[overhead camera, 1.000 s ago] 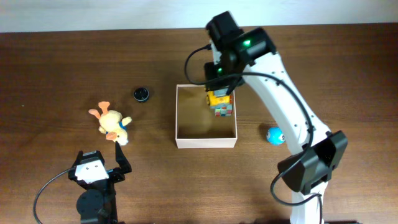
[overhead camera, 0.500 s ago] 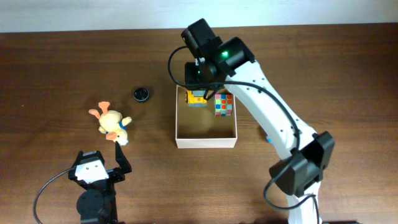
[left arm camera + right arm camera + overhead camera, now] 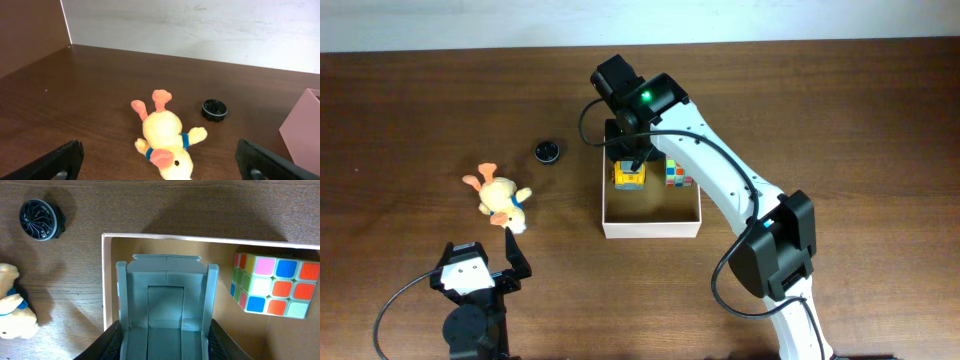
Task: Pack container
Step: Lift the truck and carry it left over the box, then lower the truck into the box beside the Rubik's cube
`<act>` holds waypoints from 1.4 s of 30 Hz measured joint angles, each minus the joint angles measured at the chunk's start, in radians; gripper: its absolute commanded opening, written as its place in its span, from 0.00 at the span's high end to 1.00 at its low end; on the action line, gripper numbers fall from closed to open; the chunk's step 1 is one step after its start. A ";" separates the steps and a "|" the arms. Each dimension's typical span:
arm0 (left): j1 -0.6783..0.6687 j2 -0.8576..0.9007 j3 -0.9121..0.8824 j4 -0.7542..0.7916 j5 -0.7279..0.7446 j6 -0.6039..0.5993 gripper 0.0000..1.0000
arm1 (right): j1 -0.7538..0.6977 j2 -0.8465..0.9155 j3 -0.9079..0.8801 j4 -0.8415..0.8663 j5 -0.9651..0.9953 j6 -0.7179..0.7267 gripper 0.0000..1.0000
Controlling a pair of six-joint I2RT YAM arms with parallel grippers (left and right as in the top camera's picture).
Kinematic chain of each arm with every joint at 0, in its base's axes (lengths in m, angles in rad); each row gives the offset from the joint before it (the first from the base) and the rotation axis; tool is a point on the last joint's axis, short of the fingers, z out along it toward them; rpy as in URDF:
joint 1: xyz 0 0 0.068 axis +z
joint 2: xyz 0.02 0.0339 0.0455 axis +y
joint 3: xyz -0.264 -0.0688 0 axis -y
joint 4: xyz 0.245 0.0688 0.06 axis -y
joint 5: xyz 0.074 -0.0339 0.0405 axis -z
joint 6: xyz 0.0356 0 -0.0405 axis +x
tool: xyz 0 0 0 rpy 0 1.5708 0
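Note:
The container (image 3: 651,229) is a square, shallow box with white walls and a tan inside, standing mid-table. A colour cube (image 3: 678,174) lies in its back right part. My right gripper (image 3: 628,165) hangs over the box's back left part, shut on a yellow-and-grey toy (image 3: 629,179). In the right wrist view the toy's grey body (image 3: 165,305) fills the space between the fingers (image 3: 109,341), just inside the box's left wall (image 3: 105,280), with the cube (image 3: 272,287) to its right. My left gripper (image 3: 162,165) stands open near the front left, facing a plush duck (image 3: 167,142).
The plush duck (image 3: 498,198) lies on the wooden table left of the box. A small black round cap (image 3: 547,151) sits between duck and box, also in the left wrist view as a black cap (image 3: 214,109). The right arm (image 3: 720,170) crosses the box's right side.
My right gripper has carried the yellow-and-grey toy leftward, from over the cube to the box's back left part. The cube is now partly hidden by the right arm. The left arm has not moved.

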 measured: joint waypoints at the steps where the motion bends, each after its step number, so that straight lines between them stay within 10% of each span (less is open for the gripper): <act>1: 0.000 0.000 0.000 0.000 0.000 0.000 0.01 | 0.000 0.002 0.000 0.000 0.000 0.002 0.60; 37: 0.000 0.000 0.000 0.000 0.000 0.000 0.01 | 0.016 0.061 0.000 0.066 0.019 0.011 0.52; 42: 0.000 0.000 0.000 0.000 0.000 0.000 0.01 | 0.015 0.061 0.000 0.021 0.032 -0.010 0.64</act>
